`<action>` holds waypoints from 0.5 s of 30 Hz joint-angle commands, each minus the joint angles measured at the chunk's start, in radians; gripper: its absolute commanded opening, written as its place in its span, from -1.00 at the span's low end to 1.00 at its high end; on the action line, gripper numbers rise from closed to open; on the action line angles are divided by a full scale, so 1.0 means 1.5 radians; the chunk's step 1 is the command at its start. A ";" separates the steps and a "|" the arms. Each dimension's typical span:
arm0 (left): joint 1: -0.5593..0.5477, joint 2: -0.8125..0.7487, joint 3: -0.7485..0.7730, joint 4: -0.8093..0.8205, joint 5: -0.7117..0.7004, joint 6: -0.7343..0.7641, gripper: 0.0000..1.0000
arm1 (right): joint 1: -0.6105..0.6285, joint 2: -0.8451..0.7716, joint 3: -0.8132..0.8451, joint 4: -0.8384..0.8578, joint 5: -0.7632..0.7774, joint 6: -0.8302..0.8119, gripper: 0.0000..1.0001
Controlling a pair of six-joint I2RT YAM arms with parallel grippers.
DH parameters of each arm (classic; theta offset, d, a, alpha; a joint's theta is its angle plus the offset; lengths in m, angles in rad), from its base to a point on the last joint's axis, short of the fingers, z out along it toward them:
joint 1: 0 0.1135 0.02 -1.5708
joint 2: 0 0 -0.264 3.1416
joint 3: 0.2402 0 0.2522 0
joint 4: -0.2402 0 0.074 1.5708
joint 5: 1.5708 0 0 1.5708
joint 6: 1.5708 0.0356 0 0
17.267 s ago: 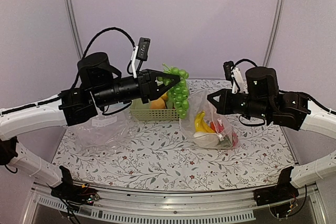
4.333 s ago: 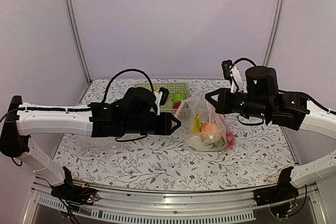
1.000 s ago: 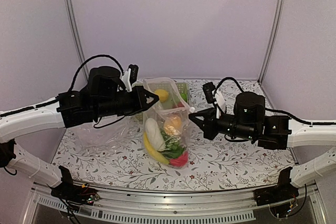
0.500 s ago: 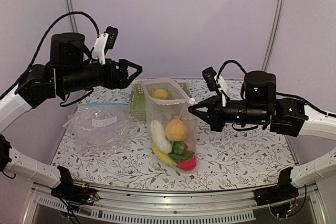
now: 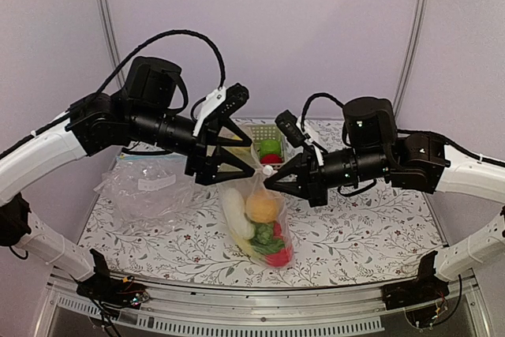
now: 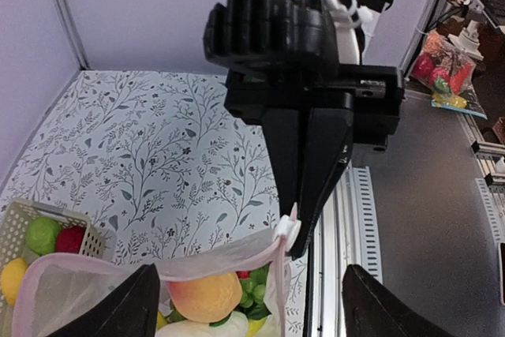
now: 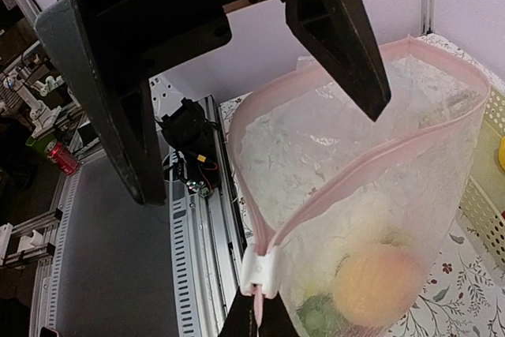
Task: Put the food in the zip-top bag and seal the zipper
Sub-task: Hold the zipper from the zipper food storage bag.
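The zip-top bag hangs above the table from my right gripper, which is shut on the end of the pink zipper just below the white slider. The mouth gapes open in a loop. Inside the bag lie food pieces: an orange peach, a white oblong piece, green grapes and a red apple. My left gripper is open, its fingers spread on either side of the bag's mouth, gripping nothing.
A pale green basket at the back holds a green fruit, a red piece and a lemon. A second clear bag with a blue strip lies on the left of the flowered table. The table's metal front rail runs below the bag.
My left gripper let go of the bag's rim, opened, swung up and left, then came back beside the mouth. The right gripper kept its hold, and the bag now hangs from it alone.
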 commanded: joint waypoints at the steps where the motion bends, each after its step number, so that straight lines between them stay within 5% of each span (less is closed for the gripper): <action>1: -0.010 0.017 0.024 0.018 0.100 0.062 0.59 | 0.003 0.004 0.026 -0.015 -0.040 -0.014 -1.00; 15: -0.017 0.068 0.031 0.055 0.156 0.058 0.09 | 0.004 0.001 0.021 -0.017 -0.038 -0.014 -1.00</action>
